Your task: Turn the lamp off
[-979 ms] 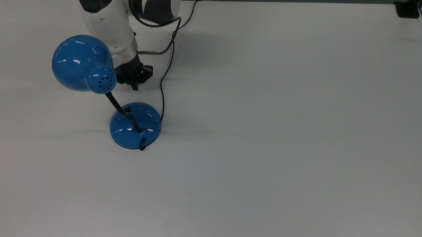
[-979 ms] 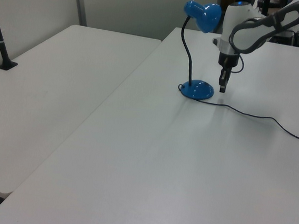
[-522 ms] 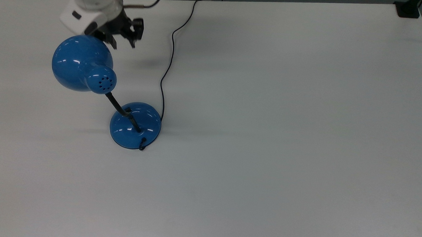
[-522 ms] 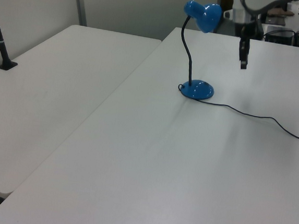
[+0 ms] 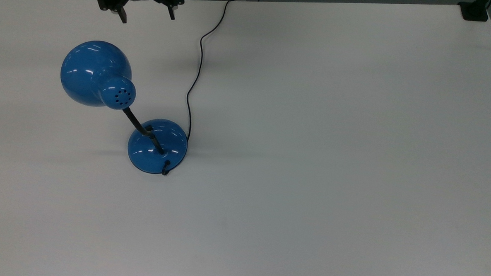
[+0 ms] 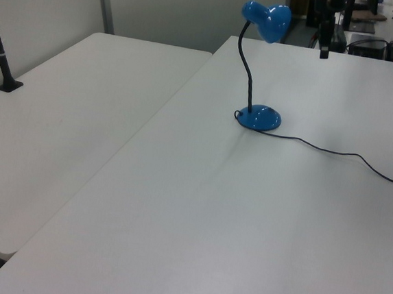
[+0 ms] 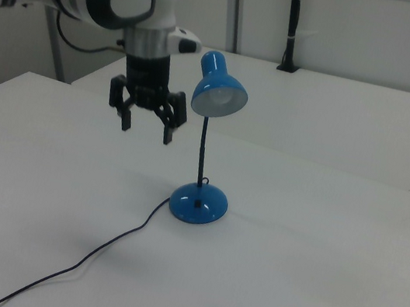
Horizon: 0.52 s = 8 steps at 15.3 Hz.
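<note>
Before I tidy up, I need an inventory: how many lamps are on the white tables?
1. The lamp stands on the table that carries its cord, toward the top view's left. The neighbouring table holds none.

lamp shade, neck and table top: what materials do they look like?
Lamp shade: likely painted metal, gloss blue; sharp highlights and small vent holes.
Neck: black flexible tube, matte; holds a curve.
Table top: white laminate by the look, satin; soft even sheen, no grain.
</note>
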{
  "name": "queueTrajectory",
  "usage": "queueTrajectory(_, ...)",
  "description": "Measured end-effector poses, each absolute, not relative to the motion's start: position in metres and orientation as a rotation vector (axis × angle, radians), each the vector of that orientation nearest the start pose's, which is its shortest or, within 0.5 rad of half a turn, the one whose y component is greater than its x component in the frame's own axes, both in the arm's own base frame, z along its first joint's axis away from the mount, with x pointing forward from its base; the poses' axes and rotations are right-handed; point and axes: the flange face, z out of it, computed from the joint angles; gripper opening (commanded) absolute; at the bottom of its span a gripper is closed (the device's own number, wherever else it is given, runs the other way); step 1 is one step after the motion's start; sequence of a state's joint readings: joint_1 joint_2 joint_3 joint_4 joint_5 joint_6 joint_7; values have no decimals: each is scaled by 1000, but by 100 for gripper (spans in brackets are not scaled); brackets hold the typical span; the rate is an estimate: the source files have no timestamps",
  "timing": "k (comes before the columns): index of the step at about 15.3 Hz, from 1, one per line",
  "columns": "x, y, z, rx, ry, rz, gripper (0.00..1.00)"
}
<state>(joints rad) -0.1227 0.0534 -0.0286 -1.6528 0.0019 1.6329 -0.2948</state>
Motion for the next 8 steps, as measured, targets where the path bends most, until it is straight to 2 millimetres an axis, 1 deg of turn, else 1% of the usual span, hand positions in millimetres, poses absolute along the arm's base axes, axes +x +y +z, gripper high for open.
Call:
queueTrajectory(2, 568, -77, 575, -3114, -126, 61, 100)
queueTrajectory(3, 570, -76, 582, -3118, -89, 25, 100)
queueTrajectory(6, 576, -78, 588, -3128, -58, -66, 100)
queueTrajectory(8, 577, -78, 589, -3129, -45, -79, 100)
